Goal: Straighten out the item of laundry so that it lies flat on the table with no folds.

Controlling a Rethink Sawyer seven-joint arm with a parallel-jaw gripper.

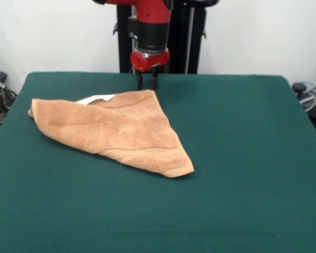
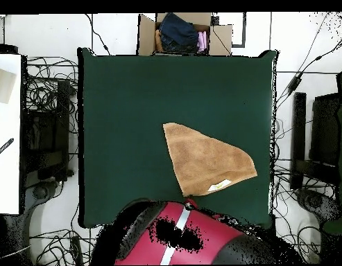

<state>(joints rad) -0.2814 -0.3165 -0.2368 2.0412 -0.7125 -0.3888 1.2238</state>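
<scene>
At twelve o'clock of the towel (image 1: 116,129), right at its far corner: gripper (image 1: 147,84), fingers slightly parted and pinching nothing, tips just above or touching the hem. Left of centre on the table (image 1: 242,200): towel folded into a triangle, label (image 1: 95,98) peeking out at eleven o'clock. Risk: nipping both layers together and dragging the fold along unopened, or catching too little hem and slipping off.
</scene>
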